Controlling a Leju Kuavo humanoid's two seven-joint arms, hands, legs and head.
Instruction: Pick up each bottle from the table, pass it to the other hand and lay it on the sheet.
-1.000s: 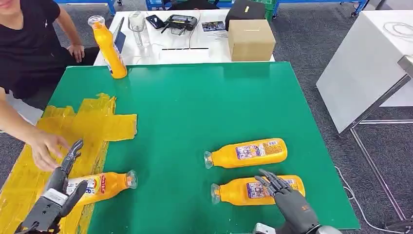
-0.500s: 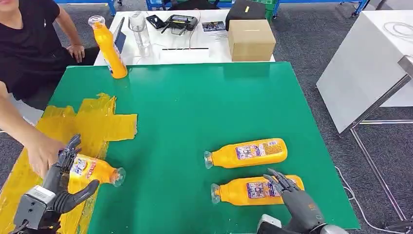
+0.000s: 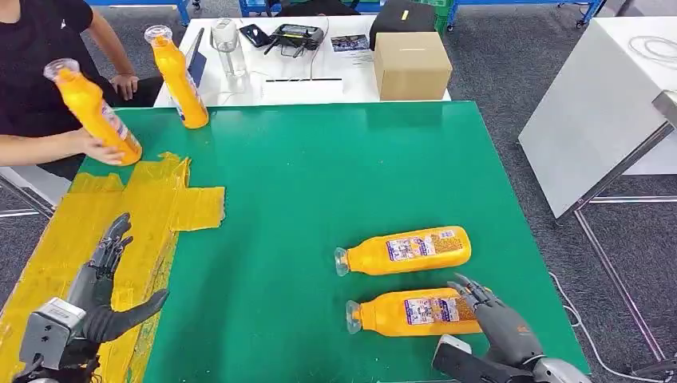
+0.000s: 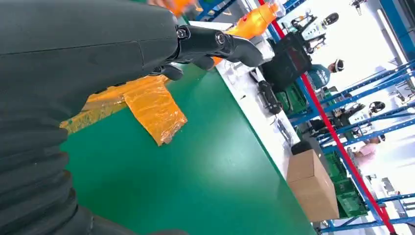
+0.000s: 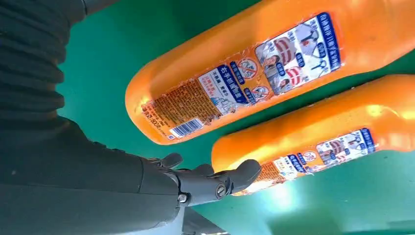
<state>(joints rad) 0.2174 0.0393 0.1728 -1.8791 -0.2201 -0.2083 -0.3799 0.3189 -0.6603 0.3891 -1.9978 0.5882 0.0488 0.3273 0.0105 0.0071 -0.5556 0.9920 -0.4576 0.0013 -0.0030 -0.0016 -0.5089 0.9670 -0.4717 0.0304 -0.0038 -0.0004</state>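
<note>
Two orange bottles lie on the green table: the farther bottle [image 3: 404, 250] [image 5: 235, 73] and the nearer bottle [image 3: 415, 312] [image 5: 323, 137]. My right hand [image 3: 499, 323] [image 5: 147, 181] sits at the nearer bottle's base end, fingers spread and close to it, gripping nothing. Over the yellow sheet [image 3: 120, 215] [image 4: 147, 105] my left hand [image 3: 100, 291] [image 4: 147, 39] is open and holds nothing. A person's hand holds a third bottle [image 3: 92, 112] above the sheet's far end. A fourth bottle [image 3: 179, 77] stands upright at the table's far left edge.
A person in black sits at the far left. Behind the green table a white table carries a cardboard box [image 3: 411, 64] [image 4: 311, 183], a clear jar [image 3: 227, 44] and a controller [image 3: 297, 35]. Another white table [image 3: 607, 104] stands to the right.
The person has taken the bottle from beside my left hand and lifted it to the sheet's far end. My left hand is now empty. My right hand shifted slightly toward the nearer bottle's base.
</note>
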